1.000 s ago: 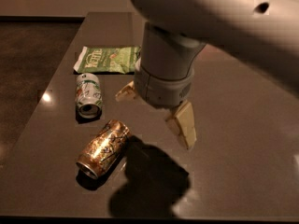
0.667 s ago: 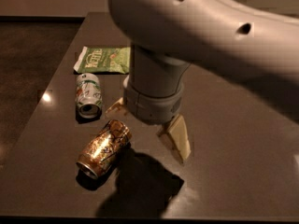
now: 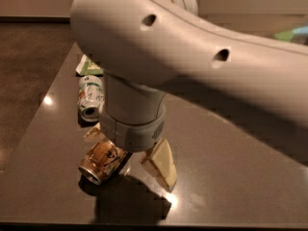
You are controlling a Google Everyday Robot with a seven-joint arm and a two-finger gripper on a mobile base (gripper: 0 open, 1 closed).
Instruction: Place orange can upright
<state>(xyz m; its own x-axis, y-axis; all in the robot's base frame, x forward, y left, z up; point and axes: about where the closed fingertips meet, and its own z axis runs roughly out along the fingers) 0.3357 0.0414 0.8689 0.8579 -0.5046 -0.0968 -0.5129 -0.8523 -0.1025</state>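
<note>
Your spread hand [image 3: 129, 155] straddles the shiny orange-gold drink can [image 3: 100, 160], lying lengthwise toward the tabletop's [image 3: 231, 177] front-left corner.

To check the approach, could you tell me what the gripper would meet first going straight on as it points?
Probably the orange can, lying on its side just below the gripper, between its open jaws; depth is unclear, so the table might come first.

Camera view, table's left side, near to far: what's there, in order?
Nearest first: orange can lying on its side → white and green can → green packet. The gripper sits open over the orange can, so it is left unranked.
</note>
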